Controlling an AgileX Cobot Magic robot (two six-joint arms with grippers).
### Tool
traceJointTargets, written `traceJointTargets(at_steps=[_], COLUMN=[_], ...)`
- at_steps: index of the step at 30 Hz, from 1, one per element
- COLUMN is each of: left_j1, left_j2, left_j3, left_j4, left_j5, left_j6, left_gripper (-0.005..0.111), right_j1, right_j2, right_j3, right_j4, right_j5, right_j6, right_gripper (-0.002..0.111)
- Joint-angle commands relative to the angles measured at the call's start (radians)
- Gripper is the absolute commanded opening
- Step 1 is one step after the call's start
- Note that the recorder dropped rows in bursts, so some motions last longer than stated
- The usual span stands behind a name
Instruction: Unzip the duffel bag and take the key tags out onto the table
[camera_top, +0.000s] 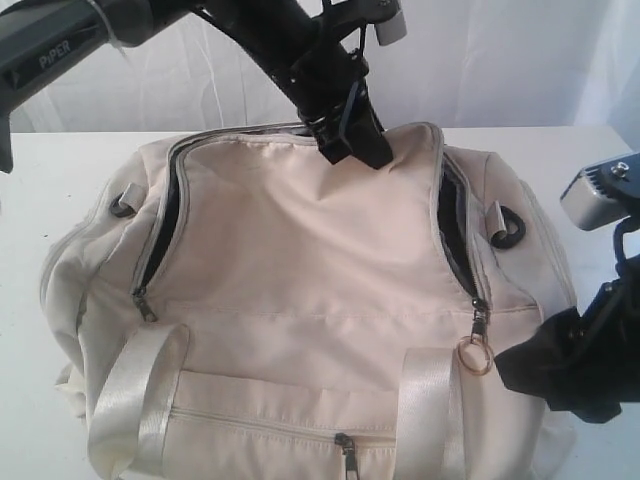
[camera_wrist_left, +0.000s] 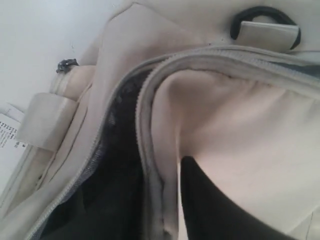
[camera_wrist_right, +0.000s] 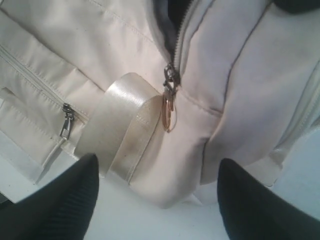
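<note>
The cream duffel bag (camera_top: 320, 250) lies on the white table (camera_top: 25, 300). Its top zipper runs open round the flap, and dark lining (camera_wrist_left: 115, 165) shows in the gap. My left gripper (camera_top: 352, 150) sits at the flap's back edge. Only one black finger (camera_wrist_left: 210, 205) shows, resting on the flap's outside, with the flap's zipper edge (camera_wrist_left: 145, 150) beside it. My right gripper (camera_wrist_right: 157, 200) hangs open off the bag's right front corner with nothing between its fingers. The zipper pull with its gold ring (camera_wrist_right: 169, 107) is just ahead of it. The key tags are out of view.
Shiny webbing handles (camera_top: 135, 390) drape over the bag's front, above a zipped front pocket (camera_top: 345, 443). Black D-rings (camera_top: 508, 228) sit at both ends of the bag. A second zipper pull (camera_top: 143, 303) rests at the left. A printed paper label (camera_wrist_left: 7, 132) lies on the table.
</note>
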Motion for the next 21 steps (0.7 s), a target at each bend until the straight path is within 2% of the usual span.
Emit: traceJointTargets(at_steps=[1, 3, 6, 7, 14, 21], left_j1=[0.002, 0.002, 0.002, 0.002, 0.002, -0.003], left_j2=[-0.044, -0.052, -0.067, -0.075, -0.139, -0.318], left_j3=[-0.004, -0.002, 0.0, 0.01, 0.127, 0.408], left_j4=[-0.036, -0.029, -0.009, -0.009, -0.012, -0.012], left_j5=[0.091, 0.091, 0.091, 0.091, 0.091, 0.091], left_j6=[-0.069, -0.123, -0.184, -0.184, -0.229, -0.228], left_gripper=[0.034, 0.028, 0.004, 0.0, 0.0, 0.0], right_j1=[-0.004, -0.004, -0.004, -0.004, -0.004, -0.004], right_j2=[-0.009, -0.009, -0.013, -0.015, -0.051, -0.147], right_j3=[0.004, 0.004, 0.004, 0.004, 0.0, -0.032], right_j4=[0.004, 0.0, 0.0, -0.004, -0.146, -0.309], right_j5=[0.0, 0.0, 0.005, 0.01, 0.033, 0.044], right_j6=[-0.008, -0.008, -0.008, -0.005, 0.12, 0.229], right_gripper=[0.064, 0.064, 0.064, 0.064, 0.064, 0.064])
